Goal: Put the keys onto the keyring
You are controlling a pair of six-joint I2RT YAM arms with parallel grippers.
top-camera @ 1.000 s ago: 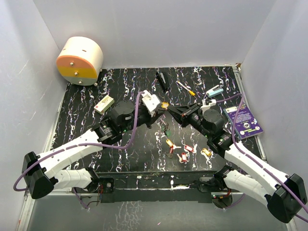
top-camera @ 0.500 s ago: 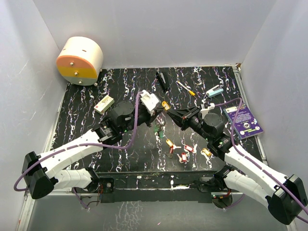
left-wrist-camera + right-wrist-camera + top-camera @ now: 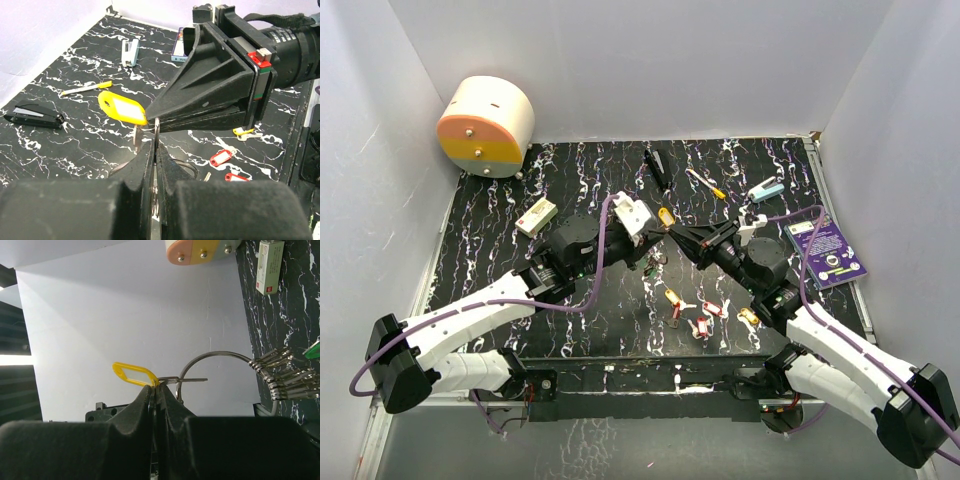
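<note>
Both arms meet mid-table, tips almost nose to nose.

Left gripper point(image 3: 156, 146): jaws pinched flat on the thin wire of the ring point(image 3: 220, 353). It holds the ring edge-up, off the table point(image 3: 520, 290). A bunch of keys already on the ring point(image 3: 285, 375) hangs from its far side, pushed together.

Right gripper point(image 3: 155, 390): clamped on the yellow-tagged key point(image 3: 122, 107), pinching it at the neck where tag meets metal.

Relation that matters: in the right wrist view the ring sits just past the right fingertips, a little to the right. The key's long axis runs sideways there, with the tag out to the left and the metal shank pointing right, across the ring's near rim. The shank touches or overlaps the wire. Cannot tell whether the key's eye is caught on the wire or only lies against it.

Seen from the left wrist, the wire stands straight up out of the left jaws. The right gripper's wedge bears in on it from above and to the right, with the yellow tag to the left of the wire. The right arm carries the key, so the fine feed looks like its job, with the left arm as the vise.

Loose keys point(image 3: 705, 315) lie flat on the table nearer the right arm, well below the meeting point, waiting their turn.

Risk, as I judge it: the wire is thin, so a slight tilt of either jaw could slide the eye off the rim.
</note>
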